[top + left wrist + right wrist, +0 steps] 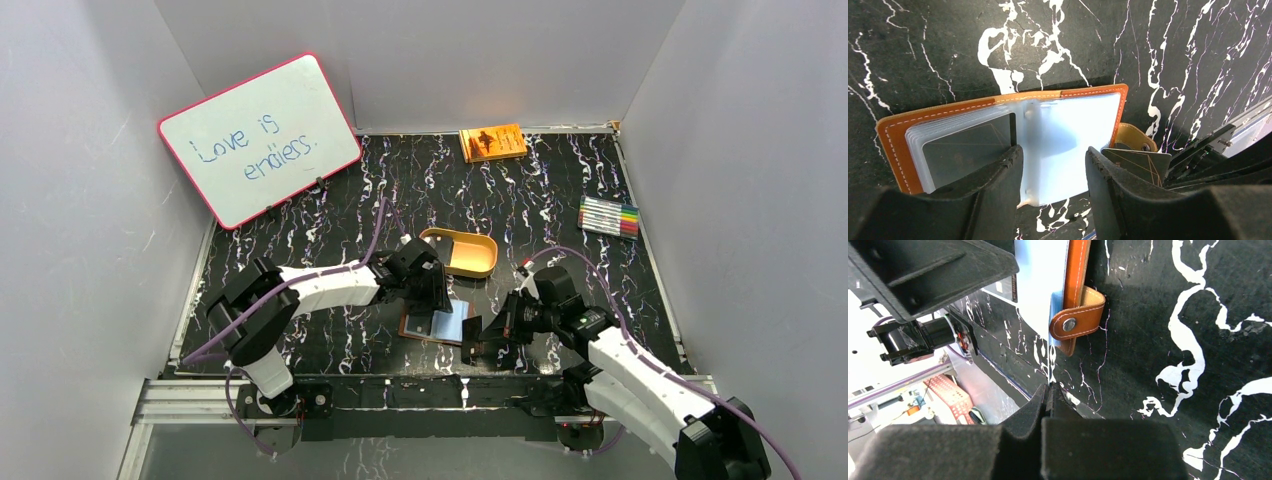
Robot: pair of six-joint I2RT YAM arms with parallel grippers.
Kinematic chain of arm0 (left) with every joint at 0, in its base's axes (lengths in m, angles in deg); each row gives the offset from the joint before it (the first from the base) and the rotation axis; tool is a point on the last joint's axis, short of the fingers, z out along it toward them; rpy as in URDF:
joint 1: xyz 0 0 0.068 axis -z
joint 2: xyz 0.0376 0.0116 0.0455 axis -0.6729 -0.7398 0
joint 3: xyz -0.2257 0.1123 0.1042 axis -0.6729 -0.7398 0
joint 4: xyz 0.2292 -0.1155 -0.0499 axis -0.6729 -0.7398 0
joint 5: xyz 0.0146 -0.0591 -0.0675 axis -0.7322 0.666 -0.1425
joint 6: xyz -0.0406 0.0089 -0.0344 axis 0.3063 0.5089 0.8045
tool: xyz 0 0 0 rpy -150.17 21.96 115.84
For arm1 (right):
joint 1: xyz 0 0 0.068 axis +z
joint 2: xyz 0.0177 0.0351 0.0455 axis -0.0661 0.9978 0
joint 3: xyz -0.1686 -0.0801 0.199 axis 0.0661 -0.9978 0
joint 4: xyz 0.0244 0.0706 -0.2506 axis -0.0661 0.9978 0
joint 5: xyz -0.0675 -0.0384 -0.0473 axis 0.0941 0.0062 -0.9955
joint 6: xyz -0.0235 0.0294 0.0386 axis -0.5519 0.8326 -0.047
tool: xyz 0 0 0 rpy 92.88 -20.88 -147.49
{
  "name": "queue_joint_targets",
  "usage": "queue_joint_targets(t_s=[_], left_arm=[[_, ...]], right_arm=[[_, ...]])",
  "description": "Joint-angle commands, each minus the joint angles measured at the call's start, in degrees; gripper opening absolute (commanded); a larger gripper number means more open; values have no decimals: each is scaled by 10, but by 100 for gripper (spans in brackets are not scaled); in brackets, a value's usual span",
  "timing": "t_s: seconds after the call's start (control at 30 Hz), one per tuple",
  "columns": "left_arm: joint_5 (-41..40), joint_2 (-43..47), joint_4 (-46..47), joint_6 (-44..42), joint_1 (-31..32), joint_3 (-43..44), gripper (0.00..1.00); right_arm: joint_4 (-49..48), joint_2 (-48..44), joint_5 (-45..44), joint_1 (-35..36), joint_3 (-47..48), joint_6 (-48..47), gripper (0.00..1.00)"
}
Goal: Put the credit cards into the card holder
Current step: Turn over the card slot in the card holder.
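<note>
Left gripper [1054,152], jaws parted, over the open card holder [895,135]; right gripper [1047,395], clamped on a dark credit card [1140,160], should slide it level into a sleeve [1073,125].

The bench [540,200] is showing black with white marble-like veins. The card holder [895,135] is showing orange-brown leather with pale stitching, and its inner sleeves are looking clear pale blue. A card [968,150] inside one sleeve is showing dark grey; the other card [1140,162] is showing dark grey with thin gold lines. The fingers [993,200] are looking matte black. The whiteboard [260,140] is wearing a pink-red frame and blue handwriting. The book [492,142] is showing orange, the tray [470,258] tan-gold, and the markers [608,216] are showing many colours.
</note>
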Motion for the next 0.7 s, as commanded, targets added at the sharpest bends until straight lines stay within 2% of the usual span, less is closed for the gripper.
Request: queue_joint_targets(t_s=[0.0, 0.43, 0.67], left_arm=[[-3, -24, -32, -17, -2, 0, 48], [-5, -51, -35, -15, -2, -3, 45], [-10, -61, -36, -15, -2, -8, 37]], right_arm=[[16, -25, -20, 2, 8, 7, 0], [-19, 5, 18, 1, 7, -2, 0], [-4, -27, -8, 2, 22, -8, 0]])
